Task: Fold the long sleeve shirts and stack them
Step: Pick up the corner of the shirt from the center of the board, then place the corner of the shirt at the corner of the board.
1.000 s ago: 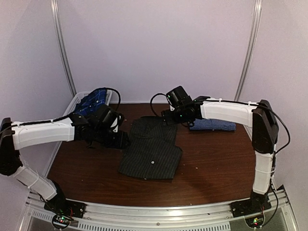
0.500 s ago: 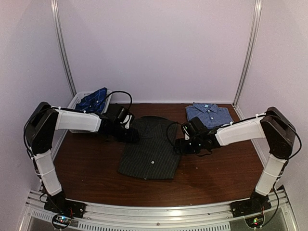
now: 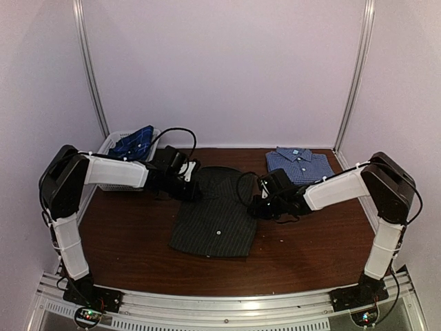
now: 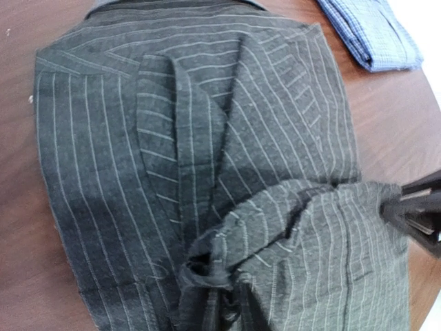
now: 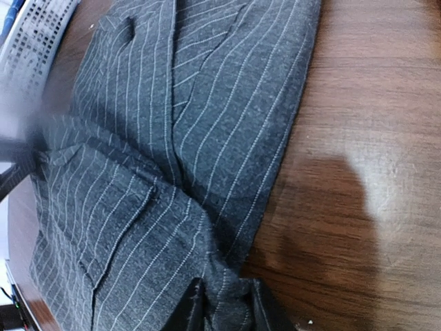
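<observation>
Right wrist and left wrist barely show right pincer (image 5: 224,310) and left pincer (image 4: 210,307) clamping pinstriped shirt (image 4: 172,138).

Left gripper (image 3: 187,185): I've moved it from the pinstriped shirt's (image 3: 217,221) left edge inward.
Right gripper (image 3: 256,205): brought from collar down to right edge.
Blue-checked shirt (image 3: 298,164): back in full view.

Soft, even light filled the top view. The right wrist view showed glare and a dark shadow on the counter (image 5: 375,96), its left edge blurred.
</observation>
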### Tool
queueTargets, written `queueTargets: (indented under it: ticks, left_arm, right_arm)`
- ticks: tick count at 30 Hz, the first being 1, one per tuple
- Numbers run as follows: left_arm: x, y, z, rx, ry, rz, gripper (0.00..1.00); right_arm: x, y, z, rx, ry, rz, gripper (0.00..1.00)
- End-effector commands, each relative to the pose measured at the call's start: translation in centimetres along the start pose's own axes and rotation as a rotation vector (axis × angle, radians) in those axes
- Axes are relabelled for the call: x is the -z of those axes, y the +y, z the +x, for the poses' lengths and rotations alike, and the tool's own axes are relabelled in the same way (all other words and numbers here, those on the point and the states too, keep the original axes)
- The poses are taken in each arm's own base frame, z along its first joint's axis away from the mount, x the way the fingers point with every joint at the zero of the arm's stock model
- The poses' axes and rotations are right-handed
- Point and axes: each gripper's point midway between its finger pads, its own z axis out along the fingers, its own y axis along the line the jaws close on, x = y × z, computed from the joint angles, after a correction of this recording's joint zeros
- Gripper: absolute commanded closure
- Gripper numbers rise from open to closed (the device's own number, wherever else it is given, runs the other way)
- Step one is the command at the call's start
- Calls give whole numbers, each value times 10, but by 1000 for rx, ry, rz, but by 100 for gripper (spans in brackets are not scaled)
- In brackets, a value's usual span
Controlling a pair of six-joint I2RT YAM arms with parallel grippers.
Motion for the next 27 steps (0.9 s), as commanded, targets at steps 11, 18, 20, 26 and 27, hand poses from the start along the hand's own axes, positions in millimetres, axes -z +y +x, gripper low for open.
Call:
queueTargets:
  ticks: [11, 18, 20, 26, 27]
  left_arm:
    - [86, -73, 2, -46, -45, 254, 100]
    - [117, -105, 104, -64, 154, 340, 100]
    - [117, -92, 149, -42, 262, 278, 100]
    - [127, -51, 214, 32, 396, 135, 100]
    - [129, -46, 218, 37, 406, 117, 100]
  right_arm:
    - [68, 66, -18, 154, -108, -95, 100]
    - [102, 112, 90, 312, 43, -238, 100]
    - [109, 114, 129, 345, 108, -266, 100]
    - [109, 96, 203, 411, 239, -230, 97]
    - [109, 91, 205, 405, 242, -219, 97]
